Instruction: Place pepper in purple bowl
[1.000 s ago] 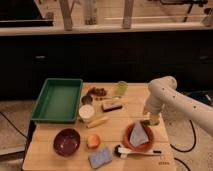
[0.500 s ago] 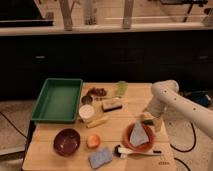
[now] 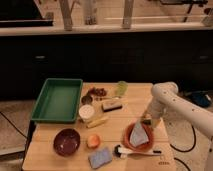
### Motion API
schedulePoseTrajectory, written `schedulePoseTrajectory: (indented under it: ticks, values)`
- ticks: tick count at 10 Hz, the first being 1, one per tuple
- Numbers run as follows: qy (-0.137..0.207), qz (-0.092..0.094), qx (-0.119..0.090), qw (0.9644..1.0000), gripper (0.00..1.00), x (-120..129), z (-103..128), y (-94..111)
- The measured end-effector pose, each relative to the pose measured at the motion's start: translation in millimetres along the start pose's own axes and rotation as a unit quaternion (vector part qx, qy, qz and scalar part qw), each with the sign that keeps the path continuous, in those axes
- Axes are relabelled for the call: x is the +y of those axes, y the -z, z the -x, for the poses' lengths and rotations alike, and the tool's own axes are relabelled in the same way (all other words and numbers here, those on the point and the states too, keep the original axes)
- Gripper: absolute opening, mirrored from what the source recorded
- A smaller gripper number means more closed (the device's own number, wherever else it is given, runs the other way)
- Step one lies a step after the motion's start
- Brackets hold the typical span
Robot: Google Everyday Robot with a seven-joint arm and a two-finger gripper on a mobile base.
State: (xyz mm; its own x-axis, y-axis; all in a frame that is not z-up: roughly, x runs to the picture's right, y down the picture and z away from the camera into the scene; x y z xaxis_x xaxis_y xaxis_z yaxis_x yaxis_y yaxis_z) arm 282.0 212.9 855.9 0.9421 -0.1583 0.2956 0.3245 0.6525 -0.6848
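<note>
Cannot tell open from closed for the robot's claw (image 3: 146, 120), low at centre-right beside the orange-red round bowl (image 3: 126, 142) holding grey cloth (image 3: 138, 134), probably there for the slim green pepper, itself not made out, well apart from the round dark purple bowl (image 3: 67, 141) at lower left.
</note>
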Motion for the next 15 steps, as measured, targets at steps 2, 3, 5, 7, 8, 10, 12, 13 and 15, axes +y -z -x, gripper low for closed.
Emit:
schedulePoseTrajectory:
  ticks: [2,3,5,7,8,10,12,13,15]
  values:
    - [0.003,-0.003,0.002,1.0000,0.16,-1.2,0.9,2.4]
    - [0.004,-0.004,0.003,1.0000,0.06,-1.0,0.7,4.1]
    - [0.007,-0.019,0.010,0.9998,0.00,-6.1,-1.4,25.4]
    - [0.006,-0.030,0.016,0.9994,0.00,-10.4,-5.6,43.1]
    - [0.006,-0.035,0.018,0.9992,0.00,-13.6,-7.0,49.0]
    - [0.001,-0.044,0.021,0.9988,0.00,-17.4,-12.2,59.4]
    - [-0.007,-0.051,0.023,0.9984,0.00,-21.8,-19.7,65.4]
    - [-0.011,-0.051,0.023,0.9984,0.00,-23.2,-22.5,65.3]
    - [-0.016,-0.053,0.022,0.9982,0.00,-28.3,-26.4,66.7]
